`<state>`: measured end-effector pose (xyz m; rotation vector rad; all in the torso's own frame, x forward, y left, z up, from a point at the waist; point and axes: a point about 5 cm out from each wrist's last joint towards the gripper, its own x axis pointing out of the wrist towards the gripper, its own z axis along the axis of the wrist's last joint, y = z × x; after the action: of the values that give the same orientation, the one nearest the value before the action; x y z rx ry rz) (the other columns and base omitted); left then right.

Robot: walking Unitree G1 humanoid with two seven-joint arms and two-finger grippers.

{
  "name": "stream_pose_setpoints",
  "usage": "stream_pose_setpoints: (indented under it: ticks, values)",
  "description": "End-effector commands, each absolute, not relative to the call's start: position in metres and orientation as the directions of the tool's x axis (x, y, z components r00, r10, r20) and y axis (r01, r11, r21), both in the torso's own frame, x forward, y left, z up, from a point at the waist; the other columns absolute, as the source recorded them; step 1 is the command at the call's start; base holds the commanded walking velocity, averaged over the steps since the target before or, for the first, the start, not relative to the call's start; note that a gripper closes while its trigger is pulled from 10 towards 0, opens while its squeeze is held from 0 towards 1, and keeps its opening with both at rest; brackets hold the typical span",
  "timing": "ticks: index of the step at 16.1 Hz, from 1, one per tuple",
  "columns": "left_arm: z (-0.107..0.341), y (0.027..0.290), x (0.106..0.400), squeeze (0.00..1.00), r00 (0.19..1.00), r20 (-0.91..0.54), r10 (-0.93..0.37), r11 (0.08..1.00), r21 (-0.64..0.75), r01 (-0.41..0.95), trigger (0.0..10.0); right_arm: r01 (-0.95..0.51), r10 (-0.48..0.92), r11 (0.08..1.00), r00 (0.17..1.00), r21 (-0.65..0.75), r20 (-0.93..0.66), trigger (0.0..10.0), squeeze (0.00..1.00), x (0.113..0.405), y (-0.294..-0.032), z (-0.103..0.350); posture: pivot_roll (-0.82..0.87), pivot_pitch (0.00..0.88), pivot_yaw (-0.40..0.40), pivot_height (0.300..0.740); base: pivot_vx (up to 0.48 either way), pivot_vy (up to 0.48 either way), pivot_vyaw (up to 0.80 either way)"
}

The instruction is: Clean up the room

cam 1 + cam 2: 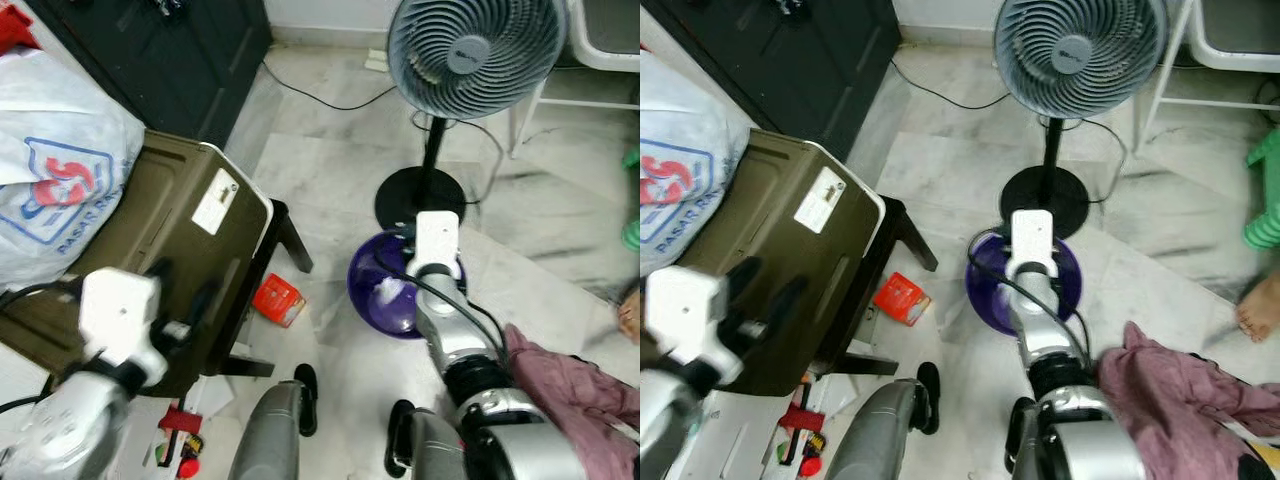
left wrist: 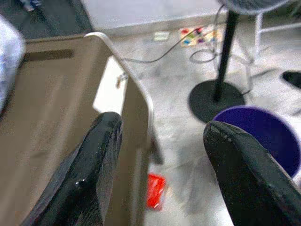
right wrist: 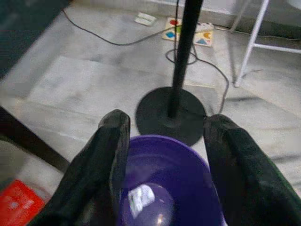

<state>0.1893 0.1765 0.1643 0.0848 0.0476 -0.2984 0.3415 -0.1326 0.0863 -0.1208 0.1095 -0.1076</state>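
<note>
Our right gripper hangs with its two black fingers spread wide, nothing between them, directly above the purple bucket on the marble floor. Something pale and shiny lies at the bottom of the bucket; we cannot tell what it is. From the bucket, the black round base of the standing fan sits just beside it at 12 o'clock, its pole rising to the grey fan head, and a black cord trails off across the floor toward 11 o'clock.

Our left gripper is also spread apart and empty, held over the edge of the olive-brown folding table, which bears a white label on its top. A small red packet lies on the floor at about 9 o'clock from the bucket, near the table's dark leg. A white printed plastic bag rests at the table's far left. A crumpled pink cloth lies at roughly 4 o'clock from the bucket, beside our right arm. Small red and coloured bits are scattered on the floor below the table.
</note>
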Motion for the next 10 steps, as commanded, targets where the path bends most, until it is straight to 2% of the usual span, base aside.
stream_pose_setpoints:
  ticks: [1,3,6,8,10]
  values:
    - [0.159,0.174,0.194,0.00,0.959,-0.057,-0.276,0.959,0.058,0.279,10.0,0.081,-0.092,0.992,0.988,-0.094,-0.120,10.0,1.00,0.333,-0.128,0.085,0.28,0.248,0.125,0.740,0.000,0.000,0.00]
    - [0.158,0.163,0.209,0.00,0.959,-0.012,-0.283,0.958,0.038,0.283,10.0,0.091,-0.094,0.995,0.988,-0.035,-0.125,10.0,1.00,0.325,-0.124,0.093,0.21,0.191,0.106,0.740,0.000,0.000,0.00]
    - [0.158,0.154,0.229,0.00,0.960,0.042,-0.278,0.961,0.012,0.277,10.0,0.081,-0.082,0.997,0.992,-0.019,-0.092,10.0,1.00,0.321,-0.122,0.105,0.13,0.110,0.081,0.740,0.000,0.000,0.00]
    - [0.154,0.149,0.244,0.00,0.965,0.084,-0.247,0.969,-0.003,0.248,10.0,0.017,-0.020,0.999,0.997,-0.037,-0.074,10.0,1.00,0.316,-0.122,0.106,0.09,0.032,0.059,0.740,0.000,0.000,0.00]
    - [0.154,0.150,0.255,0.00,0.971,0.125,-0.204,0.978,-0.013,0.207,10.0,-0.055,0.054,0.998,0.991,-0.009,-0.120,10.0,1.00,0.323,-0.124,0.105,0.08,0.000,0.045,0.740,0.000,0.000,0.00]
